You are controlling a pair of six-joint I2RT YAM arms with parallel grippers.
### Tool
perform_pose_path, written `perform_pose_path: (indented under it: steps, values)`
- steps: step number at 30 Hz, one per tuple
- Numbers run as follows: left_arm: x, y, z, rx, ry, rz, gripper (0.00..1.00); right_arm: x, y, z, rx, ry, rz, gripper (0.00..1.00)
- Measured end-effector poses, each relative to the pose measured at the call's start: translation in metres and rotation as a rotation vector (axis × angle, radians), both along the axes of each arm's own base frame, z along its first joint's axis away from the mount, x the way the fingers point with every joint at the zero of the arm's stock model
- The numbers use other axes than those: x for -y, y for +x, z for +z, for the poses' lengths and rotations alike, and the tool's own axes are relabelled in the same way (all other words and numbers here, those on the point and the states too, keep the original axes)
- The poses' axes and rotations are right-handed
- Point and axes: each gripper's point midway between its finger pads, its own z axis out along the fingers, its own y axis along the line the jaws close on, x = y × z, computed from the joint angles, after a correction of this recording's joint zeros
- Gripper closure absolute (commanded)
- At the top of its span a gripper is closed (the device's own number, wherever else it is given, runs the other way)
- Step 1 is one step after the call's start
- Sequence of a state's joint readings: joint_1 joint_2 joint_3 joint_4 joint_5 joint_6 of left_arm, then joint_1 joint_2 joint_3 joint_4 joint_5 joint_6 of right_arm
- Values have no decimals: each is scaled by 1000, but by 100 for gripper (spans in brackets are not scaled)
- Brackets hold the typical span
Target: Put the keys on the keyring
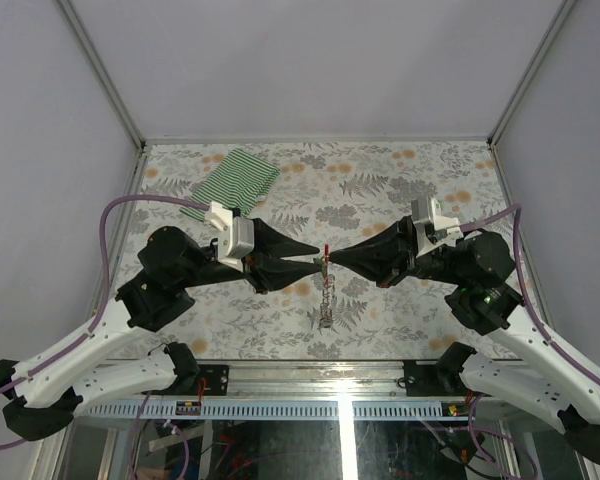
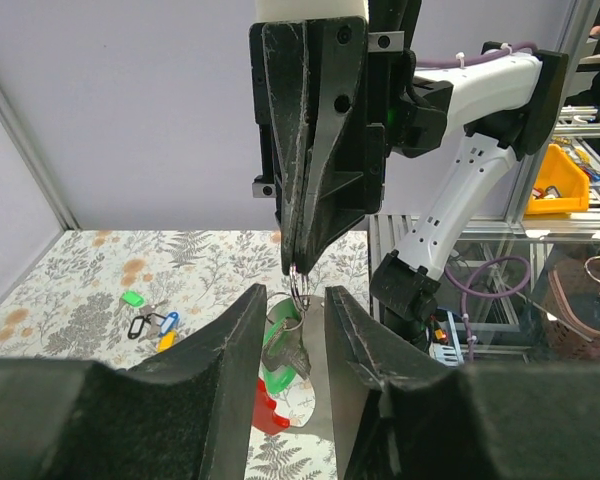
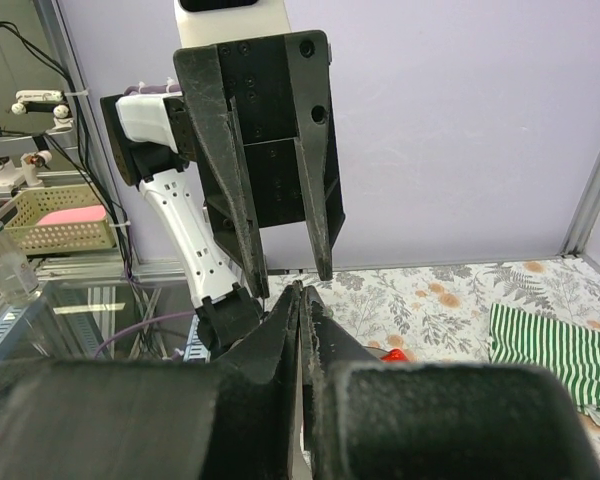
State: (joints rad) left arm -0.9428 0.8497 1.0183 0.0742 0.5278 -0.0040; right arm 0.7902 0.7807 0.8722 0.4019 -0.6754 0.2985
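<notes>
Both grippers meet tip to tip above the middle of the table. My right gripper (image 1: 332, 258) (image 2: 298, 266) (image 3: 302, 288) is shut on the thin wire ring of the keyring (image 2: 298, 284). Its red part (image 1: 325, 250) (image 3: 390, 355) shows beside the tips and a silvery chain (image 1: 325, 300) hangs down. In the left wrist view a grey key with a green tag (image 2: 283, 352) dangles from the ring, above a red piece (image 2: 264, 410). My left gripper (image 1: 316, 257) (image 2: 295, 293) (image 3: 292, 282) is open, its fingers either side of that hanging key.
More keys with green, blue and yellow tags (image 2: 156, 322) lie on the flowered table (image 1: 400, 180), beside a small black loop (image 2: 138, 328). A green-and-white striped cloth (image 1: 232, 180) (image 3: 555, 350) lies at the far left. Metal frame posts stand at the table's corners.
</notes>
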Motion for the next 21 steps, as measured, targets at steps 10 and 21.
perform_pose_path:
  steps: [10, 21]
  values:
    - [6, 1, -7, -24, 19, -21, 75, 2, -2, 4, 16, 13, -2, 100]
    - [11, -1, -10, -40, 27, -45, 100, 3, -2, 4, 28, 13, -5, 100]
